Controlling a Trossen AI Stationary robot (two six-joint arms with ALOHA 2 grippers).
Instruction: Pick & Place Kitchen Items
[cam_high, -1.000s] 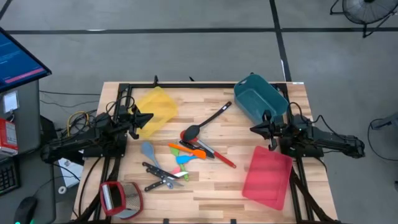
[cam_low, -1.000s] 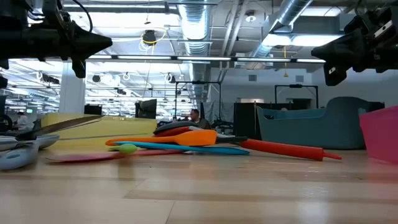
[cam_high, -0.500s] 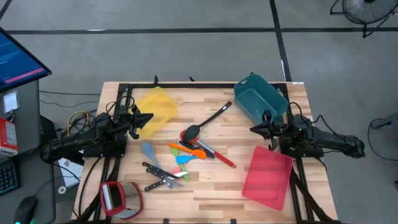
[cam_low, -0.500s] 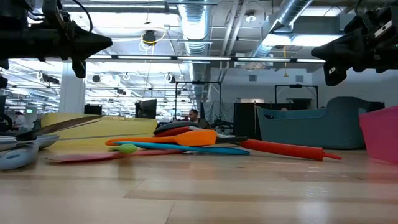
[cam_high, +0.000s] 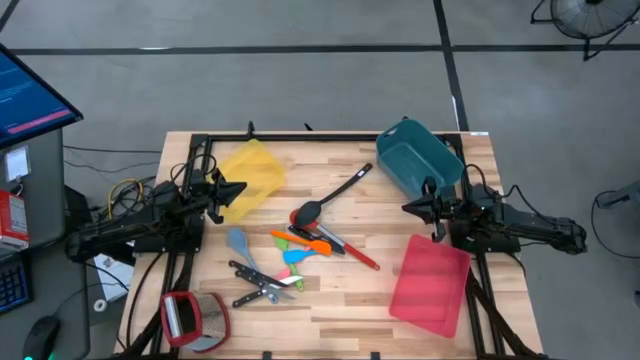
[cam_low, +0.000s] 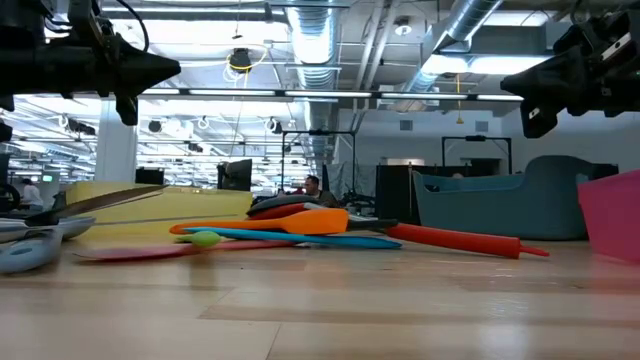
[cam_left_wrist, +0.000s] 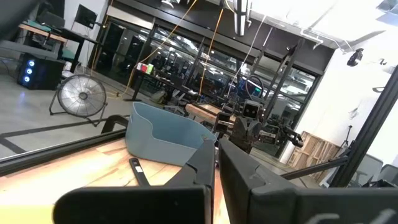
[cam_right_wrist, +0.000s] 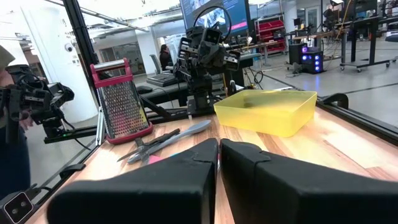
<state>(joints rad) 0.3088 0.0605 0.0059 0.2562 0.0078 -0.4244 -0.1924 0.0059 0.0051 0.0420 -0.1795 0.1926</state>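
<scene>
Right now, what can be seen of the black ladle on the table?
The black ladle lies flat on the wooden table near its middle, at the far edge of the utensil pile. It looks like dark plastic: a long thin handle running diagonally toward the teal bin, which it stops short of, and a rounded bowl at the near end that looks plain black from above. The bowl sits against the pile; no gripper touches it.

Wooden table (cam_high: 330, 300) carries utensils (cam_high: 300, 245) (3 bins (cam_high: 252, 172)).

Both arms raised at opposite table sides, fingers (cam_left_wrist: 214, 163) together, empty.
</scene>
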